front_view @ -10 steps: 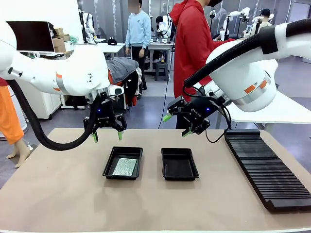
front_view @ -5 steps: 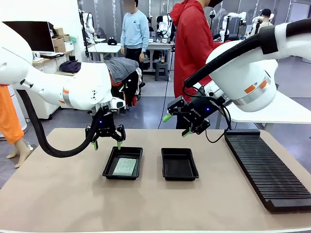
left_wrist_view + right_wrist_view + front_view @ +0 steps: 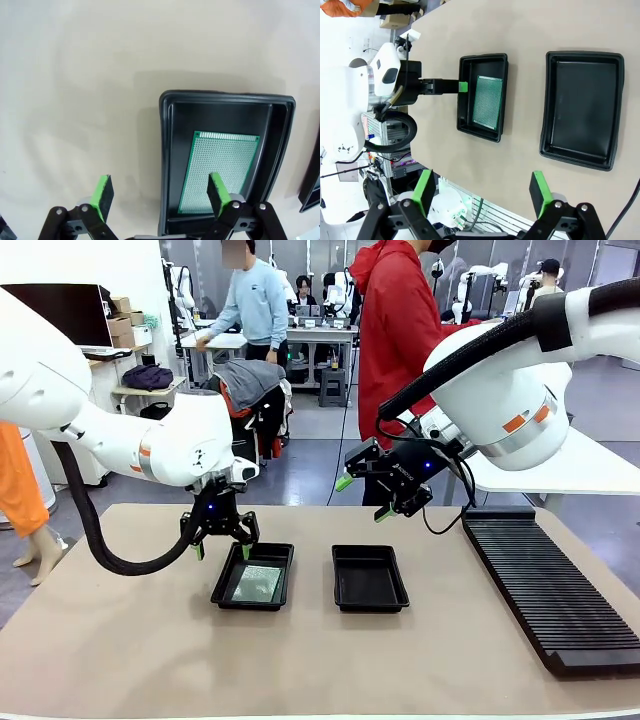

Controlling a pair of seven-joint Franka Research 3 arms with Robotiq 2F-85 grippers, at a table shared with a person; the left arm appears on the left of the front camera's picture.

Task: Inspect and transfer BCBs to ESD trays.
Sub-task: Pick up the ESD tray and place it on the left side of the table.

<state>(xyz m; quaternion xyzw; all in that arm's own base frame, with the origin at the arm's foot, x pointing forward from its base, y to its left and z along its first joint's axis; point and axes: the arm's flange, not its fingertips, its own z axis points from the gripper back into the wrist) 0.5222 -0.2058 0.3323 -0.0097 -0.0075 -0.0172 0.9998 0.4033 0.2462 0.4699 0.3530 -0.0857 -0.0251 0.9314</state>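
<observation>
Left hand point(image 3: 222, 551) lower, nearer loaded tray point(image 3: 250, 604).

Trays point(image 3: 369, 582): black plastic, smooth, slight sheen. BCB point(image 3: 220, 160): green board, matt, fine dotted grid. Table point(image 3: 120, 640): beige cover, matt, smooth. Rack point(image 3: 550, 585): black, ribbed, matt. Arm shells point(image 3: 500, 390): white, glossy.

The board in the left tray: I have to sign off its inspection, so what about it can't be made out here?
- Left wrist view: the board's near corner is covered by a pad of the left tool.
- Front view: too small and pale with glare to read its holes.
- Right wrist view: too small for surface detail.
- Underside: lies against the tray floor.
</observation>
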